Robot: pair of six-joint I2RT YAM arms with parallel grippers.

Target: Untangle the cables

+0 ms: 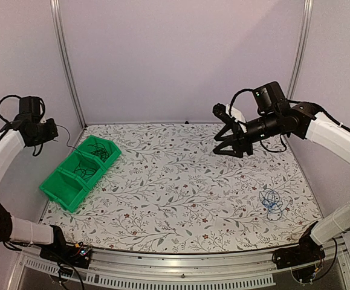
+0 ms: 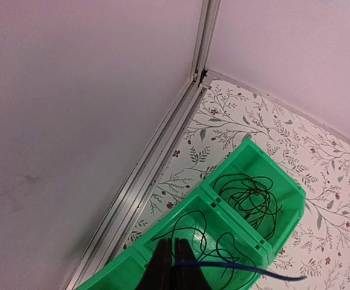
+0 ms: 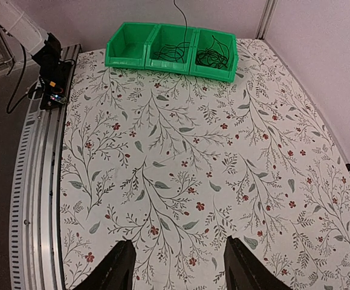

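Observation:
Thin black cables lie coiled in the far compartment [image 1: 100,151] [image 2: 250,200] and the middle compartment [image 1: 85,171] [image 2: 226,244] of a green bin [image 1: 57,192] [image 2: 265,162] [image 3: 126,51]. My left gripper [image 1: 55,130] [image 2: 173,241] hangs high over the bin, shut on a thin cable [image 1: 69,144] [image 3: 179,13] that rises from the middle compartment. A dark bluish strand [image 2: 241,266] runs right from its fingertips. A bright blue cable [image 1: 272,201] lies bunched on the table at the right. My right gripper [image 1: 218,130] [image 3: 179,243] is open and empty above the mat.
The bin's near compartment [image 1: 64,187] holds nothing. Aluminium frame posts [image 1: 66,60] and pale walls close in the back and sides. A slotted rail [image 3: 38,181] runs along the table's front edge, with the left arm's base [image 3: 49,57] on it.

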